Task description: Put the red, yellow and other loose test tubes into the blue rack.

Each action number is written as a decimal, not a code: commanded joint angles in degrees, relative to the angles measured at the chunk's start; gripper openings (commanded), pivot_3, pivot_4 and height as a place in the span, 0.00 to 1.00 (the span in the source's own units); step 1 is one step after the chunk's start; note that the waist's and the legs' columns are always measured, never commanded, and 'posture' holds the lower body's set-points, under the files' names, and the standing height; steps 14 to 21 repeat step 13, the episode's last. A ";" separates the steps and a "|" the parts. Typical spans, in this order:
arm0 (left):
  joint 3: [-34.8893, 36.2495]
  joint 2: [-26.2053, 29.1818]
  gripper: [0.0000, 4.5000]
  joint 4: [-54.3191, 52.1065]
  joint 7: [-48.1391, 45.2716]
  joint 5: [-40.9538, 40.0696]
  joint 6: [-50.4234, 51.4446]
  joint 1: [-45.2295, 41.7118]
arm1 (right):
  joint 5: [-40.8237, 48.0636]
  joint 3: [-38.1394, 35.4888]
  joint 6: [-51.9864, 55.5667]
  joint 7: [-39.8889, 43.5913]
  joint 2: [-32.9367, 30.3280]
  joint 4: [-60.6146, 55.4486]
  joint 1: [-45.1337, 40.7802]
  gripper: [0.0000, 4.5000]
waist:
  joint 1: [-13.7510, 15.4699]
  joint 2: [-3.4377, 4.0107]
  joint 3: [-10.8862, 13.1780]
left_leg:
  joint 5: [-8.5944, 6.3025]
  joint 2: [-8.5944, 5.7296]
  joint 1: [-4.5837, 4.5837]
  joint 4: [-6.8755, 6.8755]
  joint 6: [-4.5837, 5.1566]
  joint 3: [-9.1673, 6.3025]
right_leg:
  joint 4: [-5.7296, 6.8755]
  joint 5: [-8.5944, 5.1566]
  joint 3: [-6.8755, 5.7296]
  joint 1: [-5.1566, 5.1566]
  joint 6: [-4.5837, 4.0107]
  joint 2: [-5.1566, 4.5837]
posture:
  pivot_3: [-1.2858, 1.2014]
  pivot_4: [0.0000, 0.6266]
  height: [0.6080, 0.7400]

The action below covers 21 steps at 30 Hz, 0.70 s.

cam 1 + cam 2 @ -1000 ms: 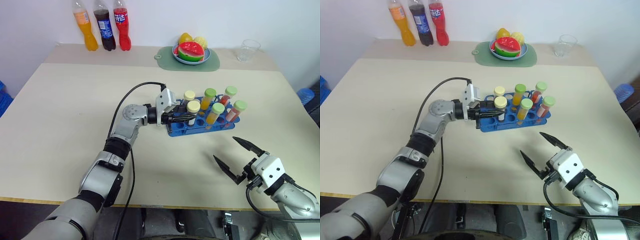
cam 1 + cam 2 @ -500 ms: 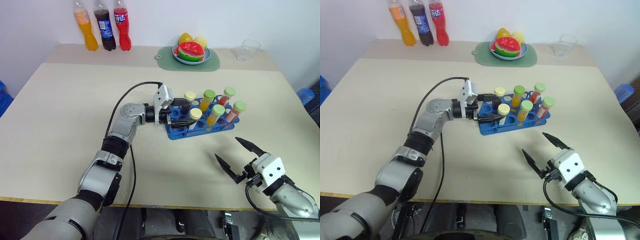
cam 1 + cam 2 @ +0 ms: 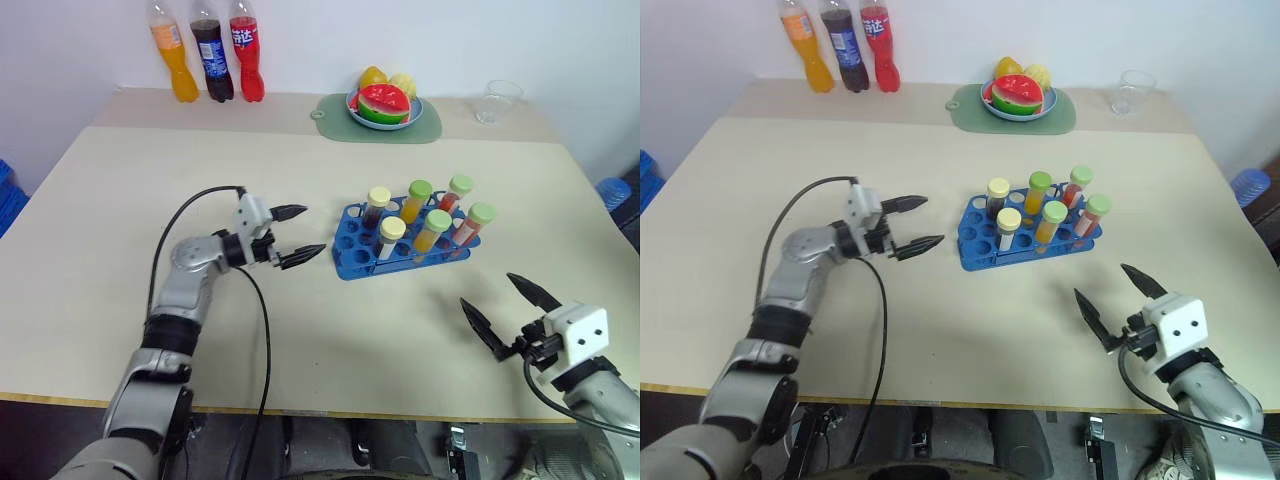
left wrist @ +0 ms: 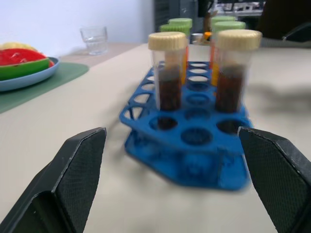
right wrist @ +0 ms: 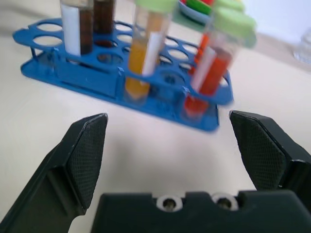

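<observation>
The blue rack (image 3: 349, 264) sits right of the table's middle. Several capped tubes stand upright in it. Two hold dark brown liquid under pale-yellow caps (image 3: 391, 229). The others are green-capped, with yellow (image 3: 434, 226) or orange-red liquid (image 3: 477, 217). My left gripper (image 3: 313, 230) hovers open and empty a short way left of the rack, pointing at it. In the left wrist view the brown tubes (image 4: 166, 73) stand just beyond its fingers (image 4: 80, 170). My right gripper (image 3: 486, 288) is open and empty near the front right edge, below the rack.
Three soda bottles (image 3: 205, 52) stand at the back left. A green mat with a fruit plate (image 3: 383, 105) and a clear glass (image 3: 497, 100) sit at the back. A black cable loops from my left wrist (image 3: 195, 205).
My left gripper opened and let go of a pale-yellow-capped tube, which now stands in the rack. It then drew back to the left. My right gripper shifted slightly right.
</observation>
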 commanded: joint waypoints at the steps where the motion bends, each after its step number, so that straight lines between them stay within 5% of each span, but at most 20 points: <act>1: 1.77 3.79 0.99 -8.71 -1.49 -3.71 4.59 4.43 | 3.90 -4.77 -0.56 2.16 -0.37 -2.69 3.05 0.99 | -0.12 0.05 -0.03 | 0.00 0.01 0.02 0.00 0.00 0.00 | 0.02 0.00 0.00 0.00 0.00 0.01 | 0.52 0.24 1.00; 13: 4.03 10.18 0.99 -23.13 1.03 -9.39 15.44 15.35 | 8.75 -10.12 -0.82 4.68 0.94 -4.59 9.33 0.99 | -0.03 0.18 -0.11 | -0.01 0.10 0.07 -0.01 -0.02 0.00 | 0.02 -0.01 0.00 -0.02 -0.01 -0.03 | 0.52 0.24 1.00; 21: 4.03 10.18 0.99 -23.13 1.03 -9.39 15.44 15.35 | 8.75 -10.12 -0.82 4.68 0.94 -4.59 9.33 0.99 | -0.03 0.18 -0.11 | -0.01 0.10 0.07 -0.01 -0.02 0.00 | 0.02 -0.01 0.00 -0.02 -0.01 -0.03 | 0.52 0.24 1.00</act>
